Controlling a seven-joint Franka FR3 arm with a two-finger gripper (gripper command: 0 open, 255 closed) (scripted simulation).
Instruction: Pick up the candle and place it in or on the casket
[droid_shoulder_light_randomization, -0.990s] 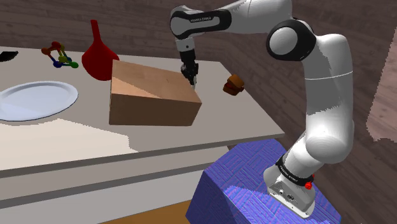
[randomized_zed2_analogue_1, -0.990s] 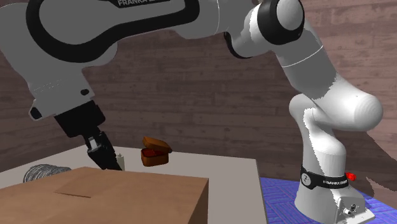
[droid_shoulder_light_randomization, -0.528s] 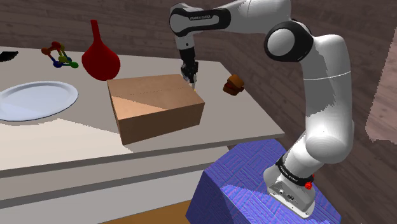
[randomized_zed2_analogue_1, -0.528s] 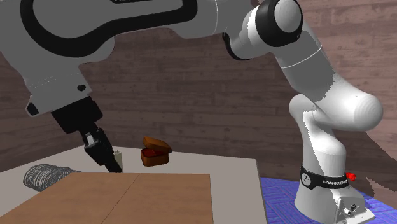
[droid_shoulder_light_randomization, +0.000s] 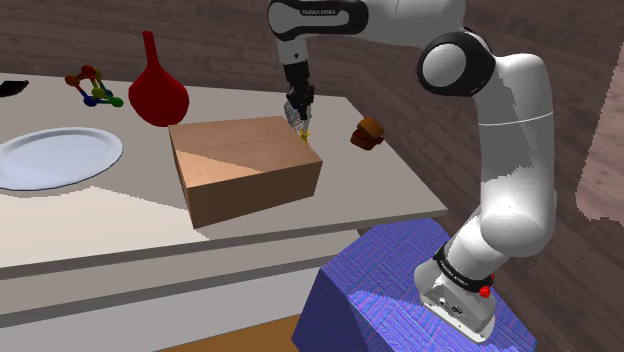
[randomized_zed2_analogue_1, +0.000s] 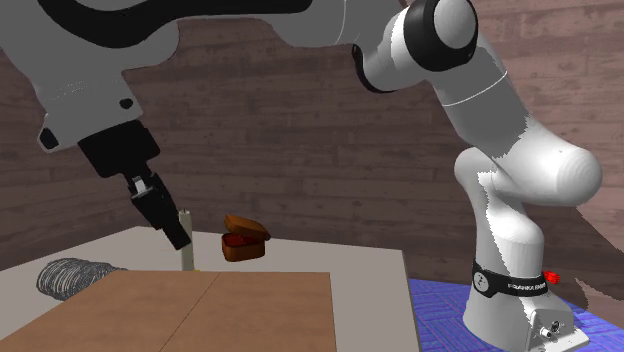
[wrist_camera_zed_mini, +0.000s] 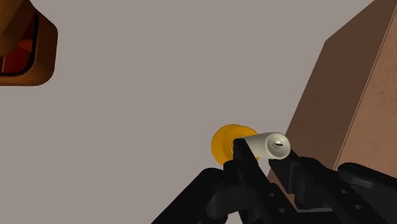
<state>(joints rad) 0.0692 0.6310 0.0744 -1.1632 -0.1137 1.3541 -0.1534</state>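
In the shoulder view, a white plate (droid_shoulder_light_randomization: 60, 155) lies at the left of the frame on the counter (droid_shoulder_light_randomization: 380, 190). A many-coloured toy (droid_shoulder_light_randomization: 93, 88) and a red vase (droid_shoulder_light_randomization: 157, 88) stand behind it, toward the upper left. A brown cardboard box (droid_shoulder_light_randomization: 245, 165) sits in the middle. At its far right corner the black tool (droid_shoulder_light_randomization: 300, 117) points down, clamped on the candle (droid_shoulder_light_randomization: 303, 130), a pale stick. Right of that, apart from the box, stands the small brown casket (droid_shoulder_light_randomization: 368, 133). The blue stand (droid_shoulder_light_randomization: 400, 290) sits at the lower right.

In the second exterior view, a grey coil (randomized_zed2_analogue_1: 68, 275) lies at the lower left and the box top (randomized_zed2_analogue_1: 200, 310) spreads along the bottom edge. Above the box's far edge the tool (randomized_zed2_analogue_1: 172, 232) grips the upper end of the candle (randomized_zed2_analogue_1: 185, 252), which hangs upright. Whether its foot touches the counter (randomized_zed2_analogue_1: 350, 270) I cannot tell. Just right of it in the frame, farther back, the casket (randomized_zed2_analogue_1: 244, 240) stands with its lid raised and a red inside.

In the wrist view, the open casket (wrist_camera_zed_mini: 19, 38) lies well away from the tool (wrist_camera_zed_mini: 261, 159). The fingers (wrist_camera_zed_mini: 245, 156) clasp the candle (wrist_camera_zed_mini: 270, 145), which has an orange disc at its far end. The box (wrist_camera_zed_mini: 356, 95) rises just beside it.
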